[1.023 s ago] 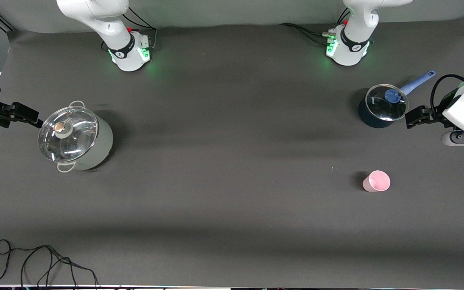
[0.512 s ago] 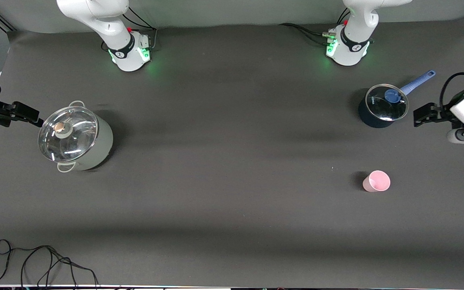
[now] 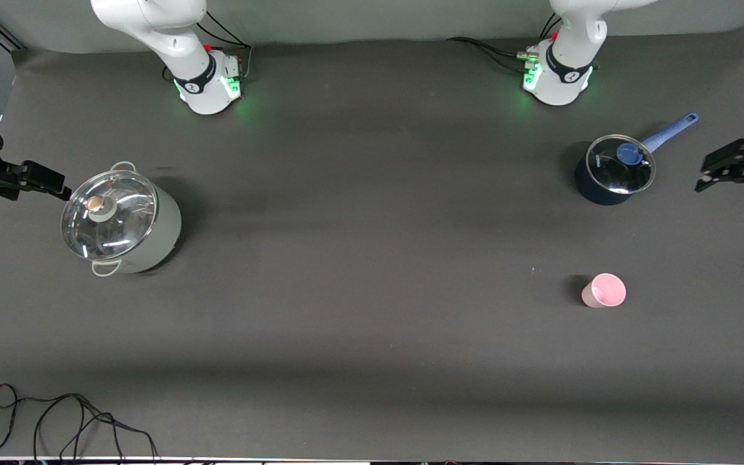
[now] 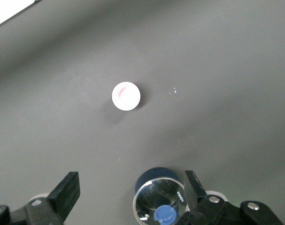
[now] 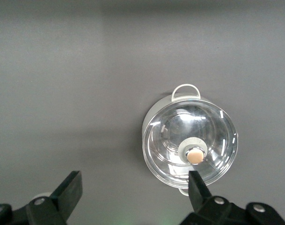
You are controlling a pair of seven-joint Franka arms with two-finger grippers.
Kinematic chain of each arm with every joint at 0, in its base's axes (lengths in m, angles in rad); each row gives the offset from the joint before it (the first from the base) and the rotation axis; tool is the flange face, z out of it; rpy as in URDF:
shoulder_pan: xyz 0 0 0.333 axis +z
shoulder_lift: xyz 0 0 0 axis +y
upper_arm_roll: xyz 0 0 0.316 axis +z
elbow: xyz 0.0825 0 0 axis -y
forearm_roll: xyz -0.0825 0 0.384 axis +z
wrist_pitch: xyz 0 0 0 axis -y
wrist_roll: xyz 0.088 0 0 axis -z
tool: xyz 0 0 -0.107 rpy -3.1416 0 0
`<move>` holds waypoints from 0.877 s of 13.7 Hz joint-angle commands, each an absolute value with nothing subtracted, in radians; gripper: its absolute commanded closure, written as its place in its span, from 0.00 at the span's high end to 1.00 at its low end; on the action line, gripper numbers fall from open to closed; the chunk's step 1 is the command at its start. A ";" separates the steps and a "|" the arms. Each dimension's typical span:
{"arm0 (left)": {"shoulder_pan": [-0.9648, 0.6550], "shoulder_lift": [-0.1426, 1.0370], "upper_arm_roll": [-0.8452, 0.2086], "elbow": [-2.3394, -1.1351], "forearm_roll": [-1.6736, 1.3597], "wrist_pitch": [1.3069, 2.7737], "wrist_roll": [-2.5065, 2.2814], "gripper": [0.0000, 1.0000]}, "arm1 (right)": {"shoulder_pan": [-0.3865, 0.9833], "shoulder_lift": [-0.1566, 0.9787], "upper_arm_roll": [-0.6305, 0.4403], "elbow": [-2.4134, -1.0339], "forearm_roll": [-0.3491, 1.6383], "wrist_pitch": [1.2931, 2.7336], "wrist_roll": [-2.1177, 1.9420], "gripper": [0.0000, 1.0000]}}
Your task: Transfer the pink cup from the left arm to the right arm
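On the table toward the left arm's end, the pink cup (image 3: 604, 290) stands upright and untouched, nearer the front camera than the blue-handled saucepan (image 3: 612, 169), so the handover has not begun. Beside that saucepan the left gripper (image 3: 722, 169) hangs high with jaws spread and empty, seemingly placed to view the cup before reaching, while the right gripper (image 3: 39, 180) waits, also released, beside the lidded white pot (image 3: 121, 221).

Dark table (image 3: 372, 336) w/ pink cup (image 3: 603, 290), blue-handled saucepan (image 3: 612, 172), lidded white pot (image 3: 120, 221), black cable (image 3: 68, 423).

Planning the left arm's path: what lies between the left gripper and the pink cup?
Bare table: in the front view, nothing lies between the open left gripper and the pink cup; the blue-handled saucepan stands off that line.
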State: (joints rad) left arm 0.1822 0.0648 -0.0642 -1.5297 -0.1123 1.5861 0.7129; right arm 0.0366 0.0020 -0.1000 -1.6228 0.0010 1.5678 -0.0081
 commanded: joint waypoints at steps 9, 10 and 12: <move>0.618 0.424 -0.074 -1.433 -0.644 1.565 1.748 0.99 | 0.032 0.000 -0.101 -1.608 0.015 1.551 -0.021 1.00; 0.639 0.486 -0.074 -1.433 -0.699 1.563 1.838 0.99 | 0.032 0.000 -0.101 -1.608 0.015 1.551 -0.026 1.00; 0.675 0.613 -0.075 -1.431 -0.791 1.537 1.983 0.99 | 0.032 0.000 -0.101 -1.608 0.015 1.551 -0.032 1.00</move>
State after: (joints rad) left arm 0.6396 0.4808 -0.0580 -1.4888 -0.7140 1.5809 1.8605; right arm 0.0361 0.0019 -0.1001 -1.6218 0.0010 1.5676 -0.0092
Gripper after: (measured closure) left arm 0.013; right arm 0.000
